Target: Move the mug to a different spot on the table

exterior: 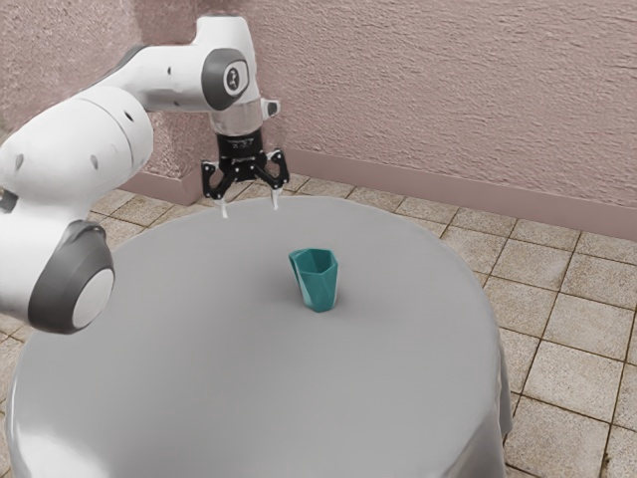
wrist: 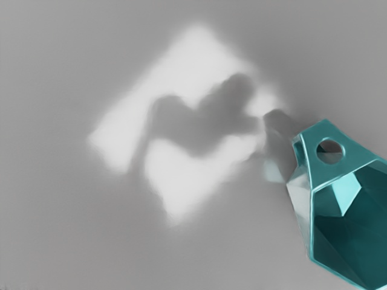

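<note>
A teal faceted mug (exterior: 316, 279) stands upright near the middle of the round grey table (exterior: 199, 378). My gripper (exterior: 249, 207) hangs open above the table's far side, up and toward the exterior view's left of the mug, with nothing between its fingers. In the wrist view the mug (wrist: 341, 205) appears off to one side of my hand, its handle with a round hole turned toward the hand's shadow on the tabletop.
The table (wrist: 72, 229) is draped in a grey cloth and drops off on all sides. A tiled floor (exterior: 567, 299) and a pink wall (exterior: 448, 90) lie behind it.
</note>
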You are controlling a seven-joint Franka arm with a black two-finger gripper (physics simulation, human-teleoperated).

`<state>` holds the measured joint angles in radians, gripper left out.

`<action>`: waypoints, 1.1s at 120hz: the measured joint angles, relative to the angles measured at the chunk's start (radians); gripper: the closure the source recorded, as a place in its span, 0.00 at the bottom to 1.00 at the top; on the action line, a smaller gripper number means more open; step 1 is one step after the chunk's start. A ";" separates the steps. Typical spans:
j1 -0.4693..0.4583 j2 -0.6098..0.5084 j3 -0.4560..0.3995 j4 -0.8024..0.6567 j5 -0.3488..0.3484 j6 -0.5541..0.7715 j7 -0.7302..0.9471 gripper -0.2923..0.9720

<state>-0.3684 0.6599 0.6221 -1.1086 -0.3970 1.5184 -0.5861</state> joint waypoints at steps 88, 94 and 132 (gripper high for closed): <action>0.000 0.118 0.007 -0.047 -0.104 -0.005 -0.364 0.23; 0.000 0.126 -0.001 -0.045 -0.125 0.013 -0.379 0.23; -0.003 0.145 -0.038 -0.058 -0.183 0.158 -0.411 0.23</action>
<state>-0.3712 0.8049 0.5839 -1.1668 -0.5799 1.6765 -0.9972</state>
